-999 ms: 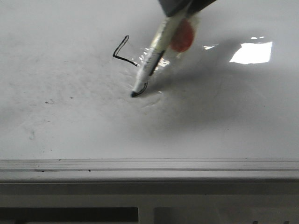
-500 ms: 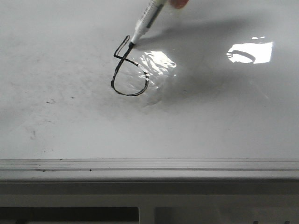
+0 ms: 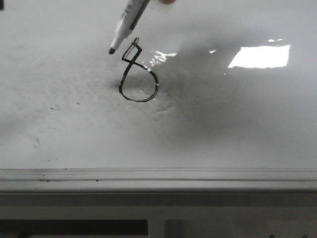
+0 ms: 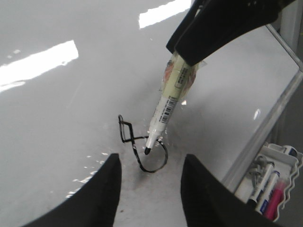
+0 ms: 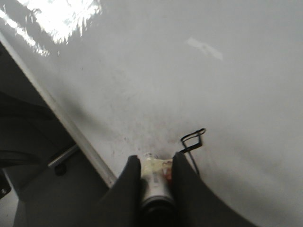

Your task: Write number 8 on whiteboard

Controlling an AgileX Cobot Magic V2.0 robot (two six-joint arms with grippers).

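Observation:
The number 8 (image 3: 138, 72) is drawn in thin black line on the whiteboard (image 3: 237, 129), with a narrow angular top loop and a rounder bottom loop. My right gripper (image 5: 154, 161) is shut on a white marker (image 5: 155, 182). In the front view the marker (image 3: 130, 20) slants down from the top edge, and its black tip sits just left of the figure's top loop. The left wrist view shows the marker (image 4: 168, 104) over the number 8 (image 4: 142, 146), under the right gripper (image 4: 222, 23). My left gripper (image 4: 150, 189) is open and empty above the board, near the figure.
A grey metal edge rail (image 3: 158, 174) runs along the board's near side. A wrinkled shiny patch (image 3: 166, 62) lies right of the figure, with a bright glare (image 3: 260, 56) beyond it. A white tray of spare markers (image 4: 270, 189) sits off the board's edge.
The figure grew from a partial stroke into a closed 8. The marker swept round the bottom loop, up through the top loop, and now sits left of the top.

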